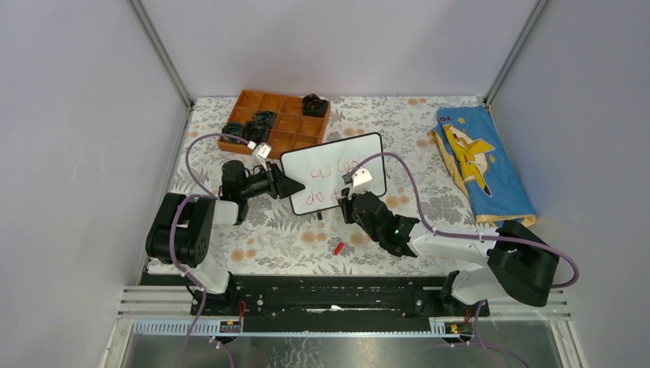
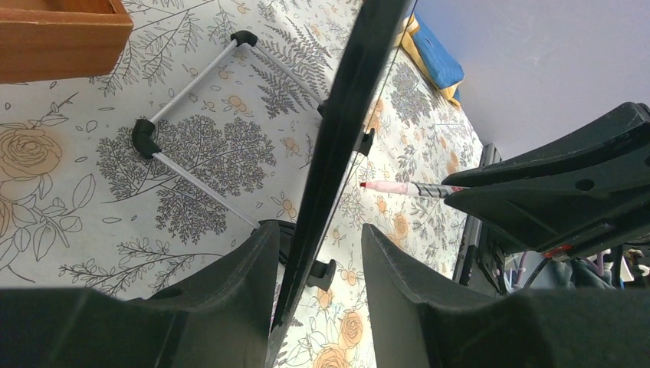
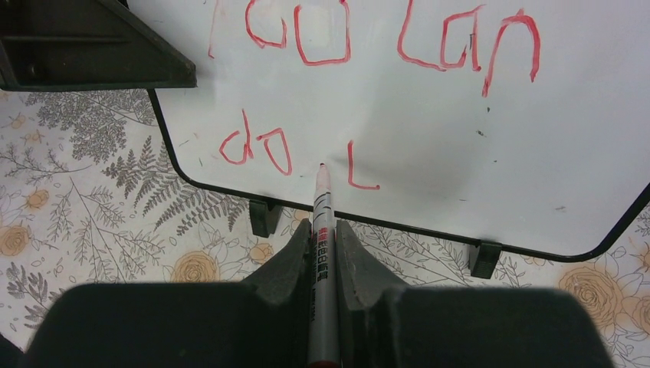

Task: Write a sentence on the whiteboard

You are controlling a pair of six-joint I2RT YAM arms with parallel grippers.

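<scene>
The whiteboard [image 1: 331, 170] stood tilted near the middle of the flowered table [image 1: 291, 238], just in front of an orange tray [image 1: 280, 123]. The left gripper [image 2: 318, 238] had its jaws spread either side of the board's left edge, but a gap beside one finger left it unclear whether they pinched it. The right gripper [image 3: 323, 230] was pressed onto a red marker [image 3: 322, 192], tip at the lower line, while the sentence [image 3: 297, 38] ran off the top of the wrist view: only "can", "do" and an L-shaped stroke read clearly.
</scene>
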